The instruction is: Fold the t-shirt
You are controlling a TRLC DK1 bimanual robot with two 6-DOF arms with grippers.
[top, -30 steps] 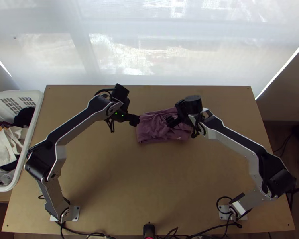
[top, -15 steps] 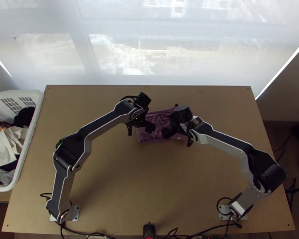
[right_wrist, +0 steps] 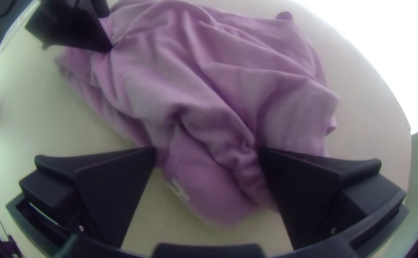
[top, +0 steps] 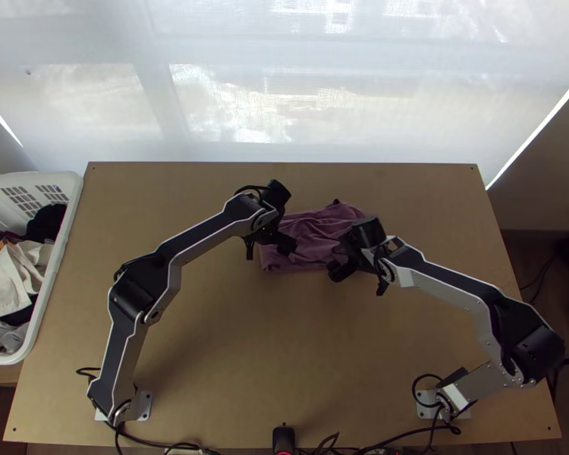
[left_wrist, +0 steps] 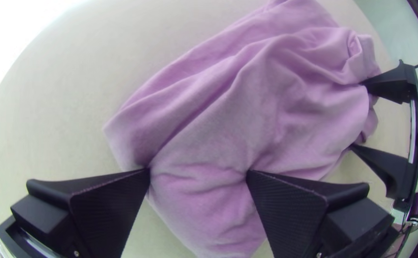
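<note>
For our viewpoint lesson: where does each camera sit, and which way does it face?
Top view: high over the table's near edge, looking steeply down; left arm and right arm show.
Left wrist view: on that arm's wrist, facing the purple t-shirt; left pincer shows close up.
Right wrist view: on the other wrist, facing the t-shirt; right pincer close up.
Shared: both wrist views show the t-shirt and both pincers.

I'm seeing the purple t-shirt point(top: 311, 236) lying in a compact, rumpled bundle, approx. mid L-R on the far half of my tabletop point(top: 284, 341), its longer side running across. Creases are running over the top layer, w/ cloth puckering in spots. A small white mark point(right_wrist: 178, 189) is showing nr. one edge.
</note>
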